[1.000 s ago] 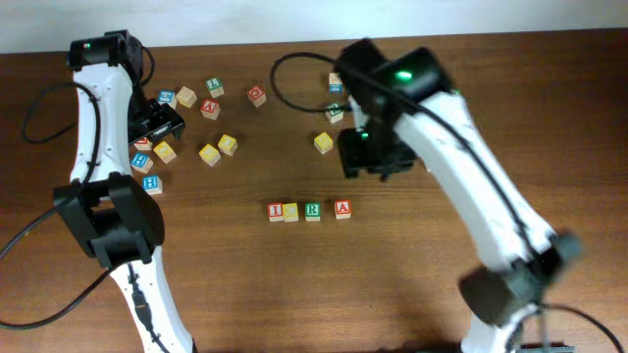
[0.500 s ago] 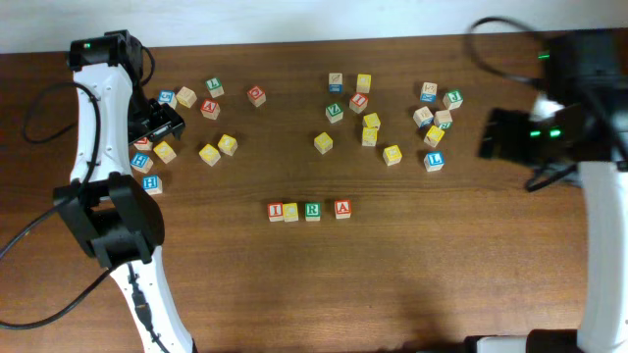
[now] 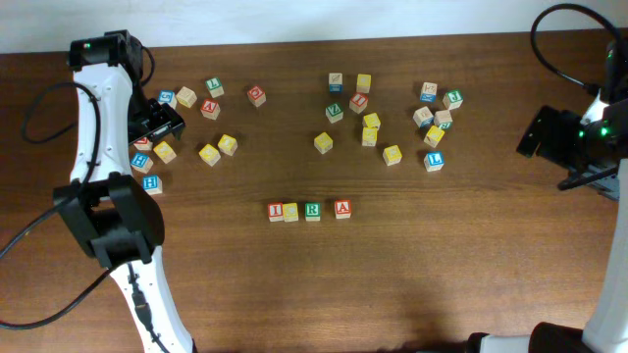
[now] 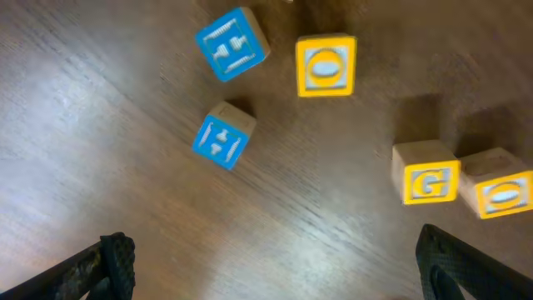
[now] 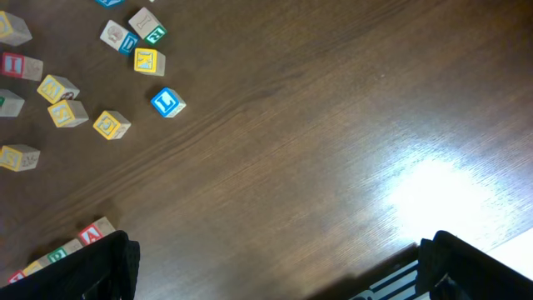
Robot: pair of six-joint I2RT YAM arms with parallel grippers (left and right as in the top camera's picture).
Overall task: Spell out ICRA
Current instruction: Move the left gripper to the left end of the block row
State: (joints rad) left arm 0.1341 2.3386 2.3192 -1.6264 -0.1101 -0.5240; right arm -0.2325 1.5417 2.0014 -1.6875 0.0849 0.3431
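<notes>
Scanning the bench (image 3: 412, 284), you find the four-block row (image 3: 308, 210) running left-right, nearer your left fingers (image 4: 110, 260) than your right fingers (image 5: 104, 267); both sets spread, empty.

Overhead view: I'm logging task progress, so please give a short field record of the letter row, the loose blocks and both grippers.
letter row: four blocks side by side, mid-table; red I, yellow block (letter unclear), green R, red A
left cluster: loose blocks scattered beside the left arm
right cluster: loose blocks scattered above the row
left gripper: open, empty, over the left cluster
right gripper: open, empty, over bare table at the right side
</notes>
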